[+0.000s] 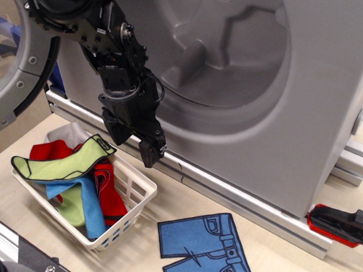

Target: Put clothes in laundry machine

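I see my gripper [134, 138] slightly parted and empty, just above the clothes [74, 176] heaped in the white basket [135, 195]. The laundry machine [245, 97] stands behind; blue shorts [205, 248] lie on the surface [284, 265].

White lattice basket [142, 192] sits on the pale wood bench [285, 259]. Blue shorts cut-out [204, 248] lies flat on the bench just right of the basket, apart from it. Red and black clamp [341, 226] far right of the basket, by the bench edge.
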`<state>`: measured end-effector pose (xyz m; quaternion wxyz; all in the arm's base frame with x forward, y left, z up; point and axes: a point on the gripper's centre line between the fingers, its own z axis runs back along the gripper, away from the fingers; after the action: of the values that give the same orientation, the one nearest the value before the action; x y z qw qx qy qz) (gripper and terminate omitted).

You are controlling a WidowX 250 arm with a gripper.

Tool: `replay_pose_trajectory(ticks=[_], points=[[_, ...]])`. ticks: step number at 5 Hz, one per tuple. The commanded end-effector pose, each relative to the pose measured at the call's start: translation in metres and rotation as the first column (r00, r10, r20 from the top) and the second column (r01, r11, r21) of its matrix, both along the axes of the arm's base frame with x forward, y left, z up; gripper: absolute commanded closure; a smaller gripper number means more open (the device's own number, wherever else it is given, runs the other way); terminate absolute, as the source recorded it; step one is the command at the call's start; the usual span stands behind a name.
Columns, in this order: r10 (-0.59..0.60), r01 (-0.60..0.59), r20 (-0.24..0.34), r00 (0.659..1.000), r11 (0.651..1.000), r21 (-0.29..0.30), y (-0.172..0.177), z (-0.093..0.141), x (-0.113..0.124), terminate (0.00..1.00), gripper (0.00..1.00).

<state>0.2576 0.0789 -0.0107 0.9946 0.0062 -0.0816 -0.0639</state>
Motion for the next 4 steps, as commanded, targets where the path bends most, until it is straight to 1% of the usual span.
replay_pose_trajectory(ticks=[1,2,3,4], points=[[0.0,0.0,0.0,1.0,1.0,0.0,0.0,0.0,0.0,0.0,0.0],[-0.035,0.038,0.093,0.995,0.999,-0.022,-0.007,0.022,-0.003,0.0,0.0],[-0.033,0.04,0.121,0.992,0.998,-0.055,-0.01,0.035,-0.005,0.0,0.0],[-0.038,0.058,0.166,0.985,0.992,-0.114,-0.011,0.057,-0.014,0.0,0.0]])
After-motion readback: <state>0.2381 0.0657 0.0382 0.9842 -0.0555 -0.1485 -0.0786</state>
